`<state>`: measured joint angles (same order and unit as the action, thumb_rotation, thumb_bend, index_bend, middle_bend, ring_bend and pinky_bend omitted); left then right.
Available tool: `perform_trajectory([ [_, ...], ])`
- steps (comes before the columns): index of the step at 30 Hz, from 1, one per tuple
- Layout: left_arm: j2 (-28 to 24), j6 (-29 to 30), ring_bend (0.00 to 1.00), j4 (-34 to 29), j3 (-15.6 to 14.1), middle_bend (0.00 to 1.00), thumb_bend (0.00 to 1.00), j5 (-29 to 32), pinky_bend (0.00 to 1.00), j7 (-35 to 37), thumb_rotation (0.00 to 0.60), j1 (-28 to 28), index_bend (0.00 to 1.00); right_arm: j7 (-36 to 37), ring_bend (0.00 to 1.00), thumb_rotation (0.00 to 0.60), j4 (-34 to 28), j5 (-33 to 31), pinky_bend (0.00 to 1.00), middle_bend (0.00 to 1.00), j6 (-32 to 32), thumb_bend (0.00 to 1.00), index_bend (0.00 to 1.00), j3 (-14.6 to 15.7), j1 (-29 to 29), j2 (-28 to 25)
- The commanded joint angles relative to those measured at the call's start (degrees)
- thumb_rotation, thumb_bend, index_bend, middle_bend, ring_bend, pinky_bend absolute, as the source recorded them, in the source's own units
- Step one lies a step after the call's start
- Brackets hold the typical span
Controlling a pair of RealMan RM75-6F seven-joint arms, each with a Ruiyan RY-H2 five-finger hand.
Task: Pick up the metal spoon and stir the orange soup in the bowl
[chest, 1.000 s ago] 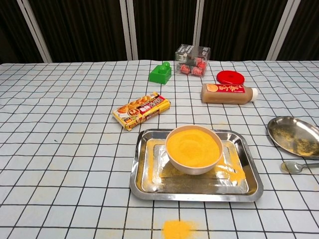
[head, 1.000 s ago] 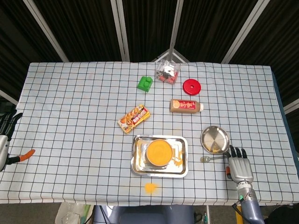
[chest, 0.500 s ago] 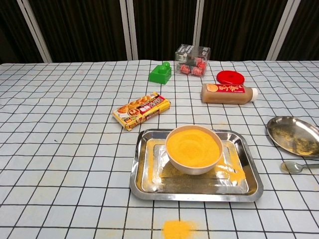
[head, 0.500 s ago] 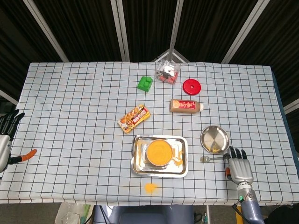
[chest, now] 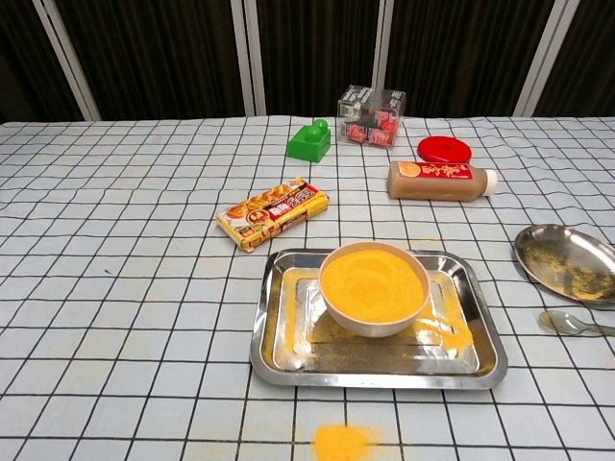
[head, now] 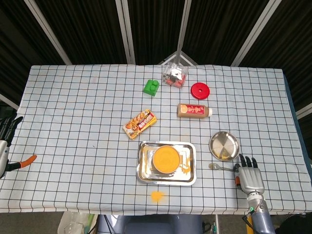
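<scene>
The metal spoon (head: 220, 167) (chest: 575, 324) lies flat on the cloth, just in front of a small steel dish, with its handle pointing right. My right hand (head: 250, 175) rests at the near right edge with fingers spread and nothing held. Its fingertips are by the end of the spoon's handle; I cannot tell if they touch. The white bowl of orange soup (head: 165, 159) (chest: 373, 285) stands in a steel tray (head: 144, 173) (chest: 384, 375), left of the spoon. My left hand (head: 5, 141) hangs off the far left edge of the table, fingers apart and empty. Neither hand shows in the chest view.
The small steel dish (head: 224, 145) (chest: 567, 261) has orange dust in it. An orange spill (head: 156, 196) lies in front of the tray. Further back lie a snack pack (head: 140, 124), a brown bottle (head: 194, 110), a red lid (head: 200, 90), a green block (head: 151, 87) and a clear box (head: 175, 76).
My right hand has drawn back a little toward the near edge. The spoon's handle has swung slightly toward the near edge. My left hand has barely shifted.
</scene>
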<state>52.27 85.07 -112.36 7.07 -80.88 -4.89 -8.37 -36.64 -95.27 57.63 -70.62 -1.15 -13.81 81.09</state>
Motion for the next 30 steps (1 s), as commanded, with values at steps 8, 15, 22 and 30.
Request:
perform_trajectory([
  [8,0.11,0.08,0.00,-0.08,0.06,0.00,0.00,0.02,0.00,-0.17,0.600,-0.02,0.00,4.12,0.00,0.600,0.83,4.03,0.00,0.01,-3.61,0.44,0.32,-1.07,0.86,0.75],
  [15,0.21,-0.11,0.00,-0.10,0.04,0.00,0.00,0.30,0.00,-0.61,0.600,-0.08,0.00,4.94,0.00,0.600,3.09,5.94,0.00,0.07,-4.68,0.41,0.42,-0.85,1.18,2.18],
  [22,0.47,-0.11,0.00,-0.02,-0.06,0.00,0.00,0.18,0.00,-1.18,0.600,-0.12,0.00,5.35,0.00,0.600,6.24,5.68,0.00,0.10,-4.11,0.41,0.49,-1.05,1.13,4.27],
  [30,0.99,-0.42,0.00,0.29,-0.16,0.00,0.00,0.33,0.00,-2.11,0.600,-0.32,0.00,6.88,0.00,0.600,8.33,5.88,0.00,0.11,-3.29,0.41,0.49,-1.77,0.81,5.66],
])
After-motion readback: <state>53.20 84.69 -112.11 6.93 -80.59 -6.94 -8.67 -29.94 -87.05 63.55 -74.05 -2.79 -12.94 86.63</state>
